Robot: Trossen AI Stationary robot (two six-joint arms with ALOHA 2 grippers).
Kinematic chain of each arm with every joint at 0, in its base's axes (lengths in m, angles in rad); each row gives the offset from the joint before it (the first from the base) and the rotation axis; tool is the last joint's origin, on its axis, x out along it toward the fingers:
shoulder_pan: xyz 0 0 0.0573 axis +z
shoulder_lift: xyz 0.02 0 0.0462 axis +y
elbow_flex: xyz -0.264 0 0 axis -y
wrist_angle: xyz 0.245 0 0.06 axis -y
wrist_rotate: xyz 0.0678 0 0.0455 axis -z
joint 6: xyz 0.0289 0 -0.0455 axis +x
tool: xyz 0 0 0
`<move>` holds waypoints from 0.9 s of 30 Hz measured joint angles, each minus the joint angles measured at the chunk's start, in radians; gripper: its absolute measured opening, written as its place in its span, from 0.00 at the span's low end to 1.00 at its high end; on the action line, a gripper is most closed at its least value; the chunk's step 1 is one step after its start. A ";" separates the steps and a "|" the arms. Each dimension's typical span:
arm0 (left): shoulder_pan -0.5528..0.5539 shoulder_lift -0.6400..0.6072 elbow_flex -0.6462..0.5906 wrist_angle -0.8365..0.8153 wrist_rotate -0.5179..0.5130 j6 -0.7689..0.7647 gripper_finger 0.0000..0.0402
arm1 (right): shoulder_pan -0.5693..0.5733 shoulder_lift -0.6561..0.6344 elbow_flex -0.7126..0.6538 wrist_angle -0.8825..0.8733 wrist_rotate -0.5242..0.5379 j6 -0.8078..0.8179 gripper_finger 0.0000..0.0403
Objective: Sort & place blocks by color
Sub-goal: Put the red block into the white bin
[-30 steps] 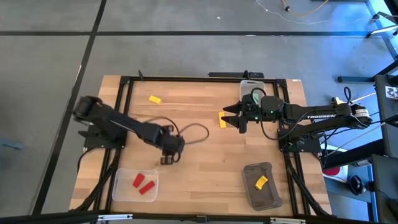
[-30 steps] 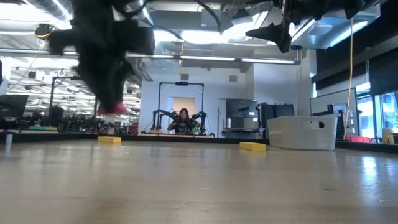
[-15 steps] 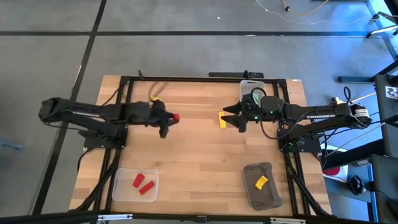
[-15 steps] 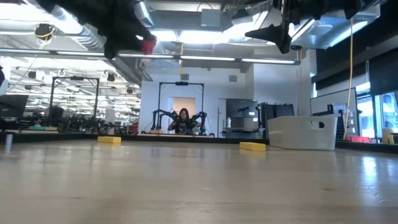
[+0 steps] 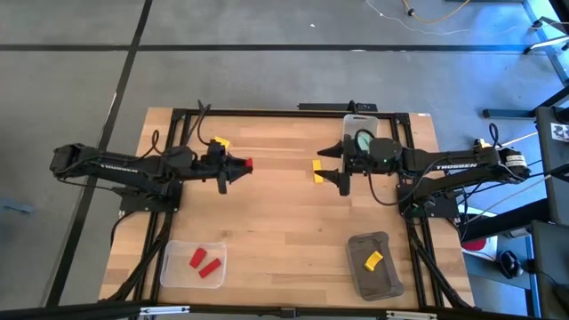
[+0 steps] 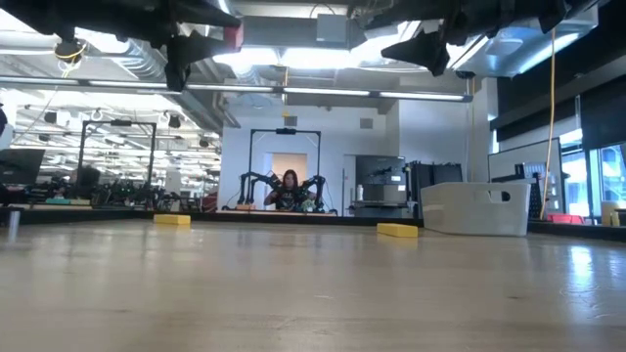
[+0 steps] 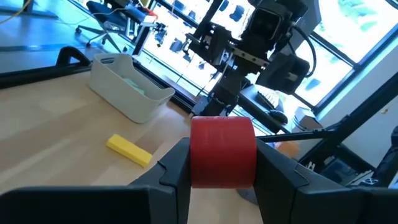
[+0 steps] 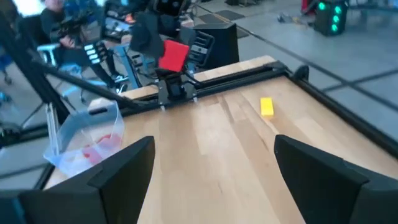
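My left gripper (image 5: 244, 165) hangs high over the table's far left part, shut on a red block (image 7: 222, 151), which also shows in the low view (image 6: 232, 36). My right gripper (image 5: 327, 169) is open, raised above a yellow block (image 5: 317, 171) lying flat on the table. A second yellow block (image 5: 220, 142) lies near the far edge, partly under the left arm. A clear bin (image 5: 171, 267) holds two red blocks (image 5: 204, 262). A grey bin (image 5: 388, 283) holds one yellow block (image 5: 373, 260). The teal blocks show only as a pale patch in the white bin (image 5: 360, 118). My left gripper pinches the red block between its two fingers, one finger (image 7: 176, 168) on each of two opposite faces. The fingers lie level and point toward the table's right side. The block (image 5: 248, 164) sticks out past the fingertips and is lifted clear, high above the table.
The white bin (image 6: 475, 208) stands at the far right, partly under the right arm. Black frame rails (image 5: 267, 113) run along the table's edges. Bare wood (image 5: 284, 231) lies between the two near bins. A person (image 6: 290, 188) sits in the room far behind the table.
My left gripper has risen from low near the clear bin and swung toward the far edge, tipping from pointing down to lying level. It has kept the red block, which has gone up with it. In the last half second it has come to a stop.
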 joint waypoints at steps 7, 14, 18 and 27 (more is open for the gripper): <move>0.000 0.000 0.000 0.000 0.019 0.000 0.30 | 0.000 0.000 0.000 0.007 -0.013 -0.044 0.82; -0.002 0.000 0.015 -0.040 0.122 -0.022 0.30 | 0.000 0.000 0.000 0.006 -0.013 -0.042 0.82; -0.064 0.000 0.127 -0.315 0.208 -0.067 0.30 | 0.000 0.000 0.000 0.005 -0.013 -0.043 0.82; -0.542 0.131 0.445 -1.084 0.072 -0.290 0.30 | 0.000 0.000 0.000 0.003 -0.013 -0.043 0.82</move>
